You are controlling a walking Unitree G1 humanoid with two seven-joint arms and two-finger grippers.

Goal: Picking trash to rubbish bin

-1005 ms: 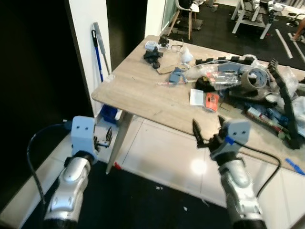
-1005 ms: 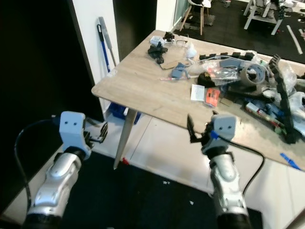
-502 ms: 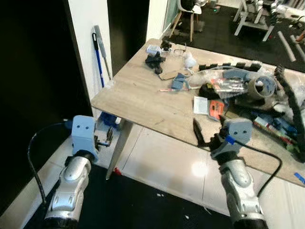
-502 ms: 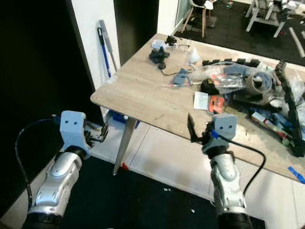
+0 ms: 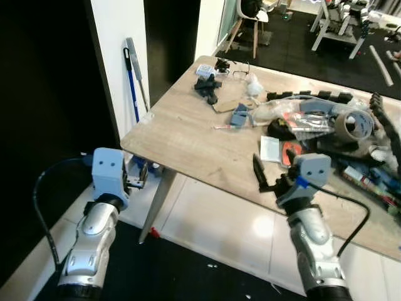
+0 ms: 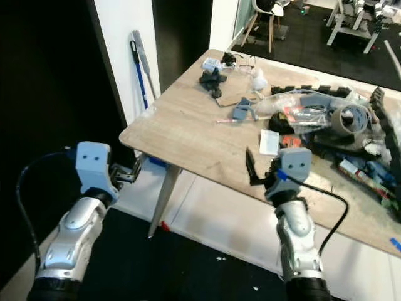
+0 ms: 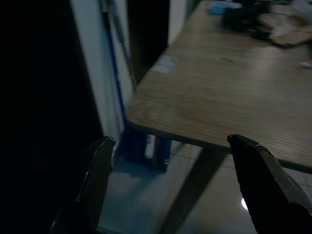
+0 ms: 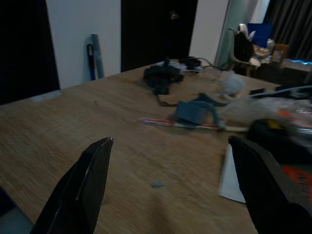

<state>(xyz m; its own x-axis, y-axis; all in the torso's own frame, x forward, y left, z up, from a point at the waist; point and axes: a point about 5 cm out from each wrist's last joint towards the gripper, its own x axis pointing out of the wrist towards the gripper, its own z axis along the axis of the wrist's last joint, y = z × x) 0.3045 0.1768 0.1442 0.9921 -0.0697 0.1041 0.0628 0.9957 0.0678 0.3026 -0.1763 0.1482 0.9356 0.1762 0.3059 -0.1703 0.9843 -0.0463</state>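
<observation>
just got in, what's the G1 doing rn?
Nothing is grasped. The robot stands at the near edge of a wooden table cluttered on its far and right side with wrappers, a tape roll and cable chain. The right gripper is raised at the table edge, jaws open and empty, facing a white card and an orange packet. The left gripper is low by the table corner, jaws open, also empty.

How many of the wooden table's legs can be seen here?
1. A single slanted leg shows under the table's near corner, between the left gripper and the right gripper. Other legs may be hidden beneath the tabletop.
</observation>
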